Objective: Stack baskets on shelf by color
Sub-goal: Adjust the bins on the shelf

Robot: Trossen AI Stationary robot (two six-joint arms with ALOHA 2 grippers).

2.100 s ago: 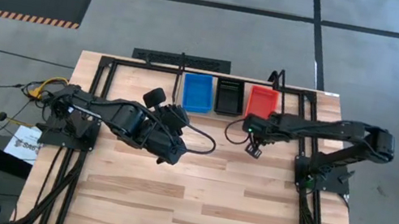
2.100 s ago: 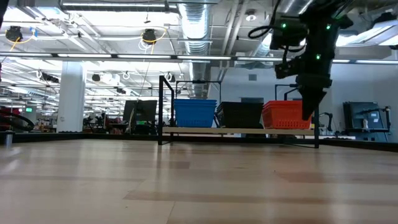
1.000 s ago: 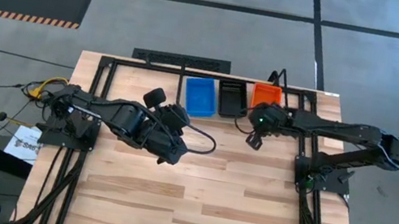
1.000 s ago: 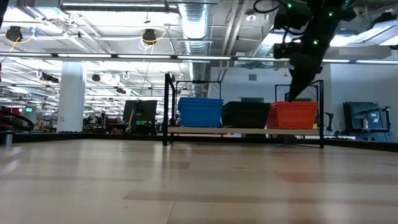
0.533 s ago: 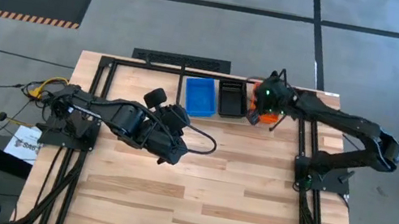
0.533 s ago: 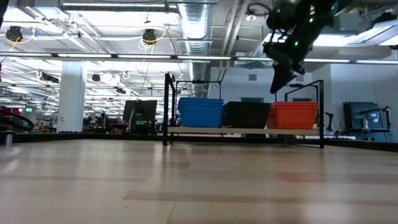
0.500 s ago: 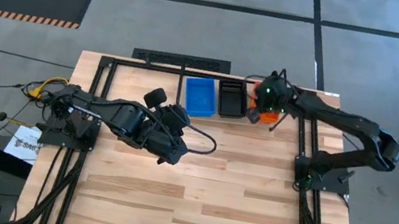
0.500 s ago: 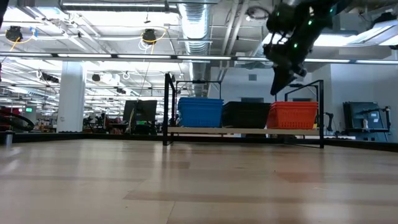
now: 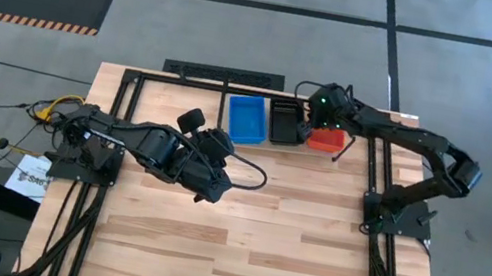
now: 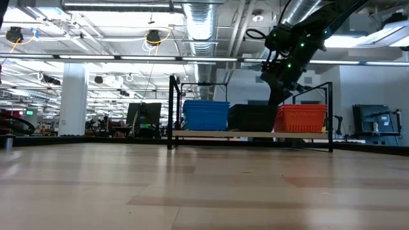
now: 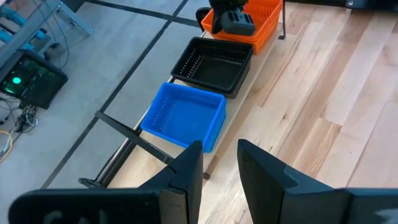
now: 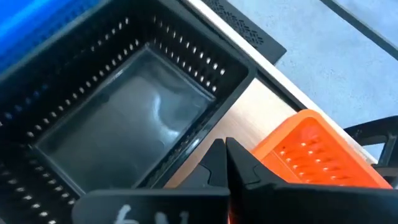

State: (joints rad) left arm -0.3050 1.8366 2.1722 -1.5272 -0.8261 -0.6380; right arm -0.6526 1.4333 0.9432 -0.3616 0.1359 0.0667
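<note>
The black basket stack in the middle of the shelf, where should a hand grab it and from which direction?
Best guess: come from above and pinch a short end wall of the black basket stack. It sits open side up, with the blue stack and the red-orange stack close beside its long sides, so those look harder to reach. The thin slotted rim suits a narrow pinch.

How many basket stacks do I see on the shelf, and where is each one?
3, in a row on the shelf: the blue stack at the left arm's end, the black stack in the middle, the red-orange stack at the right arm's end. How many baskets each stack holds cannot be told.
</note>
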